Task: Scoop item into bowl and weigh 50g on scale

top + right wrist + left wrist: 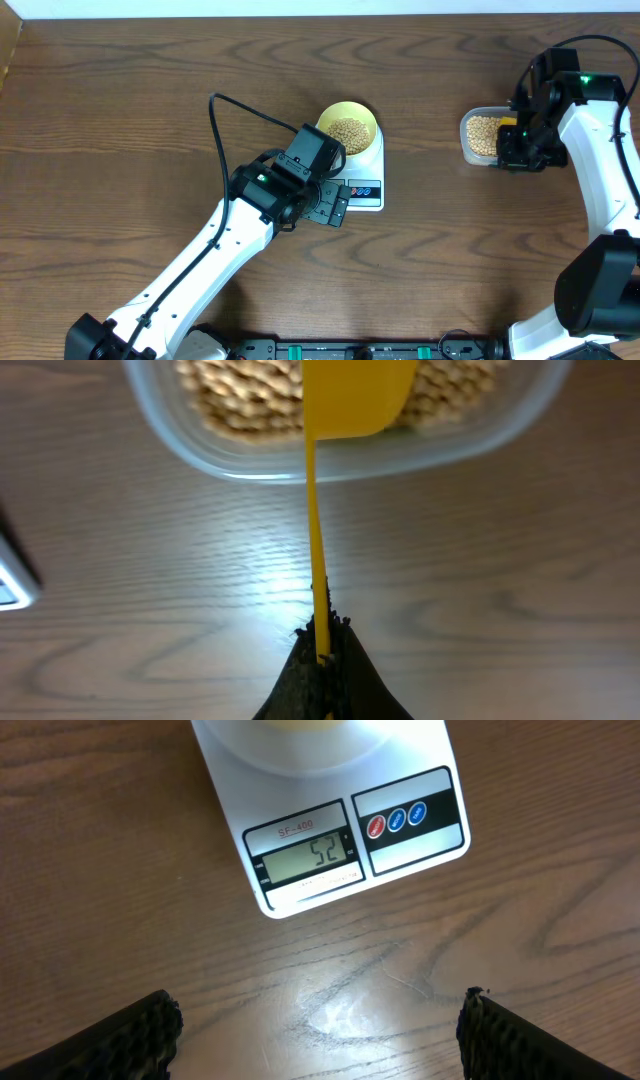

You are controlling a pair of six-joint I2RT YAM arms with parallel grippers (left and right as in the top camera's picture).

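The pale-yellow bowl point(349, 124) holds tan beans point(348, 133) and sits on the white scale point(366, 190). In the left wrist view the scale point(330, 830) has its display point(308, 857) reading 52. My left gripper point(318, 1035) is open and empty over bare table just in front of the scale; overhead it point(333, 203) is at the scale's front left. My right gripper point(322, 635) is shut on the handle of a yellow scoop point(350, 395), whose head is over the clear tub point(345, 452) of beans point(245, 395).
The clear tub point(481, 134) stands at the right, under my right arm point(600, 150). A black cable point(235, 105) loops from the left arm across the table left of the bowl. The table's front edge carries a black rail point(360, 350).
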